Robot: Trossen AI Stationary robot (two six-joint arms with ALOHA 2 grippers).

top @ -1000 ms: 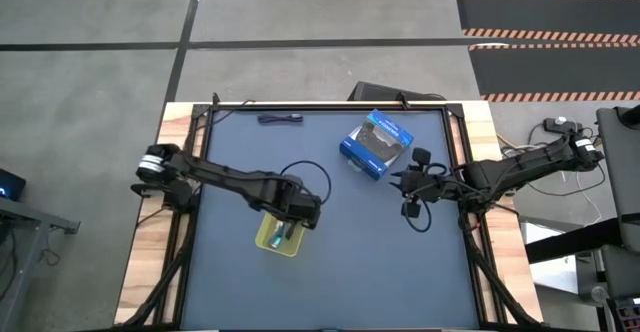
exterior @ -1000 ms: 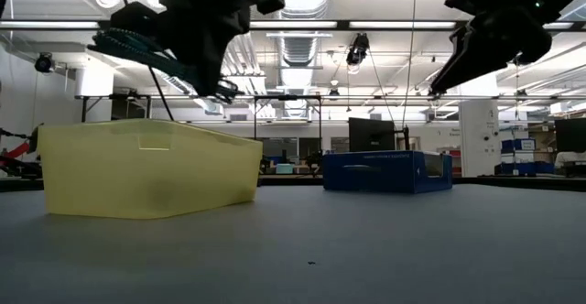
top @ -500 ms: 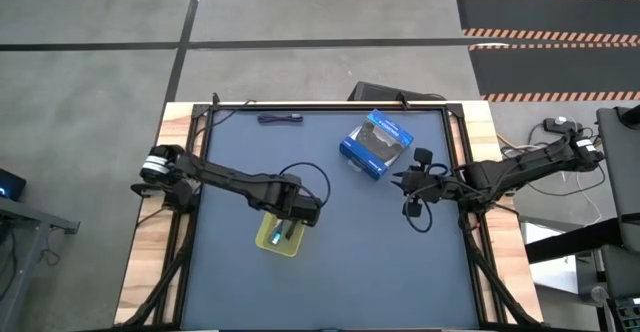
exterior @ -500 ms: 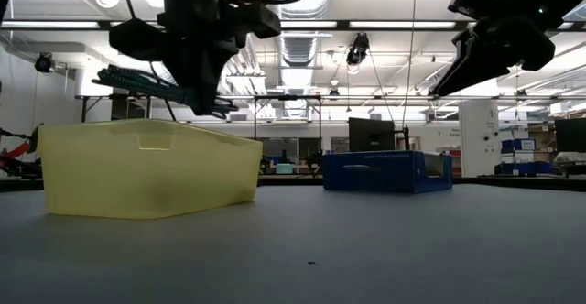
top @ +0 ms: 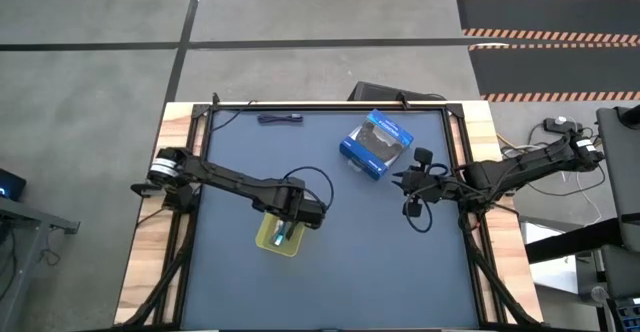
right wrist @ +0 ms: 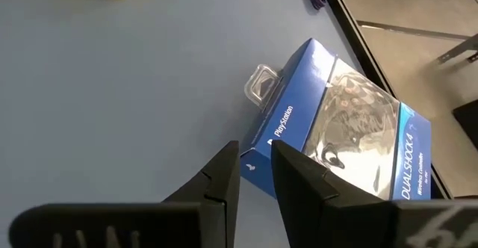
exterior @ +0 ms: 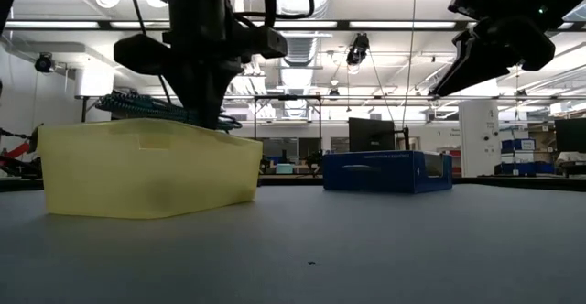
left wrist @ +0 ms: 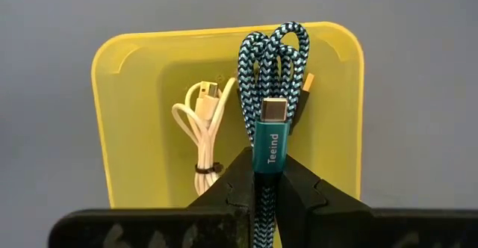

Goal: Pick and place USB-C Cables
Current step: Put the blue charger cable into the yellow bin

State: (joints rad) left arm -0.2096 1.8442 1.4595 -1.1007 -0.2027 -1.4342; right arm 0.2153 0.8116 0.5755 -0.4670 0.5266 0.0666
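Observation:
The yellow tray (top: 272, 242) sits on the table's left half. A white cable (left wrist: 203, 132) lies on its floor. My left gripper (left wrist: 263, 166) stands over the tray, shut on the teal-green braided cable (left wrist: 270, 57), which shows at rim height in the low view (exterior: 146, 108). The dark purple cable (top: 280, 119) lies near the table's far edge. I cannot make out the black cable. My right gripper (right wrist: 254, 166) hovers above the table's right side (top: 408, 194), near the blue box, its fingers a narrow gap apart and empty. My left gripper pinches the teal-green cable between its two fingers (left wrist: 235, 177), on the strands just behind the connector shell (left wrist: 267, 140). The fingers come from above, pointing down. The bundle sticks out level from them, its looped end (exterior: 114, 103) just above the tray's rim.
A blue and black retail box (top: 377, 144) lies on the table's far right part, close to my right gripper; it also shows in the low view (exterior: 385, 171). The table's near half in front of the tray is bare dark mat (top: 380, 272).
My left gripper has come down over the yellow tray and turned upright. The teal-green cable, which was held high and tilted, is now level at the tray's rim. My right arm has kept still.

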